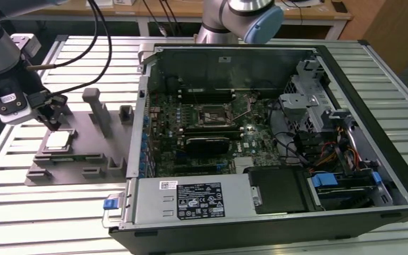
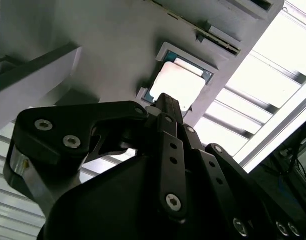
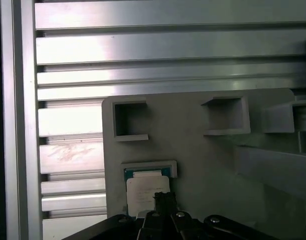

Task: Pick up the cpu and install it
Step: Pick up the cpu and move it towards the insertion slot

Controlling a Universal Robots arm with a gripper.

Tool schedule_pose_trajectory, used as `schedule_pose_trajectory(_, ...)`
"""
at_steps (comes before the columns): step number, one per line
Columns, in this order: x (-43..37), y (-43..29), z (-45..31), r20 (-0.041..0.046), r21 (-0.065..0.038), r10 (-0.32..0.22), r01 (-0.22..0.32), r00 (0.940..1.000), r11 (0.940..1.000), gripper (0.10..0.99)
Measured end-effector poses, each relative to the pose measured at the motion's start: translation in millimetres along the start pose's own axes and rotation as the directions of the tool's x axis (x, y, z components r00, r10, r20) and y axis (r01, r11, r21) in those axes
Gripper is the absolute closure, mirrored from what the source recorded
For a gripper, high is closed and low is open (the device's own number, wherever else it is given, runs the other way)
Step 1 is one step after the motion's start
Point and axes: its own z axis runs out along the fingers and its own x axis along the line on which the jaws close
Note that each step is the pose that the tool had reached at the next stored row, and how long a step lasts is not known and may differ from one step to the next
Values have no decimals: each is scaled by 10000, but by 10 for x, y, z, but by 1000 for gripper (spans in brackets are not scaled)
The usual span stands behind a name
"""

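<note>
Locate cpu [image 1: 57, 141] in a recess of the grey fixture tray [image 1: 83, 144], at 9 o'clock from the computer case [image 1: 225, 58] on the tabletop [image 1: 34, 212] in the exterior view. Find tool [image 1: 52, 125] just above cpu, toward its 12 o'clock edge. Tool is shut.

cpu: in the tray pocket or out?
In. The cpu lies flat in its pocket on the grey tray, with the gripper close above it; contact cannot tell.

Leans in from the exterior view's left, wrist bent downward, with gripper [image 1: 52, 124] poised just above the cpu [image 1: 57, 140].
</note>
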Motion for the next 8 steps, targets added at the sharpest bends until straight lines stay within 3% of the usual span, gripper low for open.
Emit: schedule_pose_trajectory(8,50,-24,100,1,0,0,0,10000,10000,980)
